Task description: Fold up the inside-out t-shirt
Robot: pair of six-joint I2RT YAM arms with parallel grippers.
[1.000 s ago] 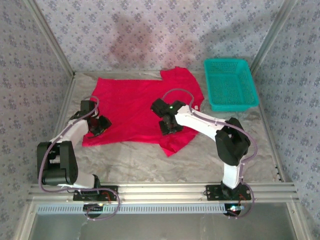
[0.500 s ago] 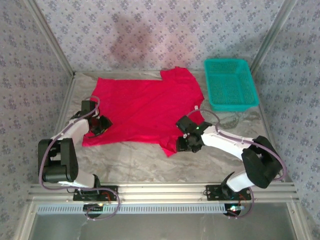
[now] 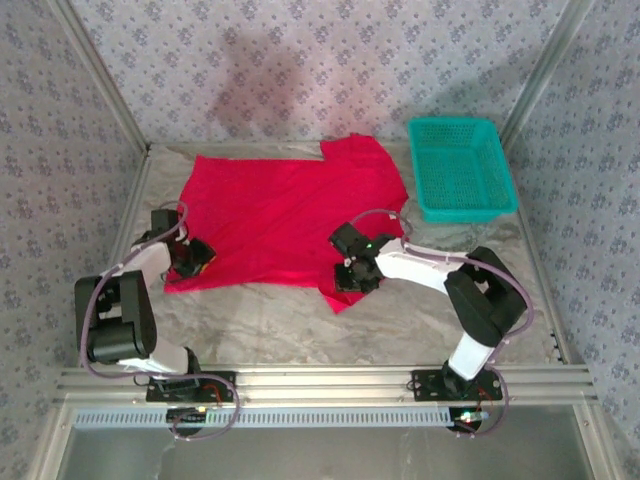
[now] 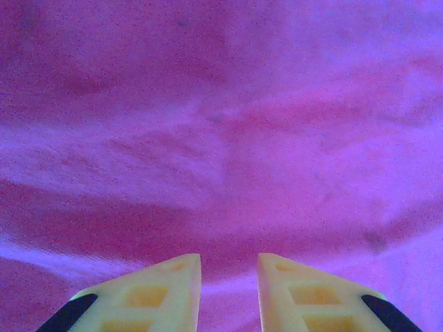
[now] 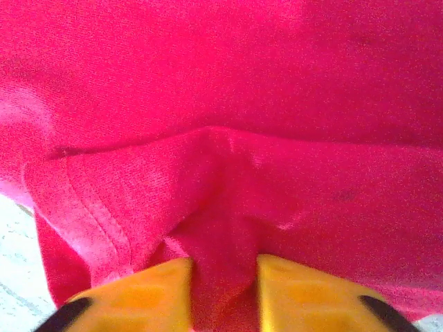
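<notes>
**Item: shirt** (image 3: 280,215), red, plain.
- Location: spread flat on the table (image 3: 270,320), left of centre and towards the far side. Basket (image 3: 452,122) lies just beyond its right end, apart from it.
- Long axis: runs left to right in the top view. Hem (image 3: 180,225) is at the left end. The sleeves are at the right end.
- Far sleeve (image 3: 358,155) points away from the arms. Near sleeve (image 3: 342,297) points towards them.

**Item: right gripper** (image 5: 223,266).
- Position: at the shirt's near-right corner, on the near sleeve.
- State: fingers close together, closing over a raised fold of red cloth. A stitched sleeve edge lies just to the fingers' left in the wrist view.
- The shirt's body stretches away ahead of the fingers.

**Item: left gripper** (image 3: 197,258).
- Position: at the shirt's near-left corner, by the hem.
- State: fingers narrow, a slim gap between the tips with cloth showing in it. Whether cloth is pinched cannot be told.
- Cloth lies under and ahead of the fingers, gently wrinkled.
</notes>
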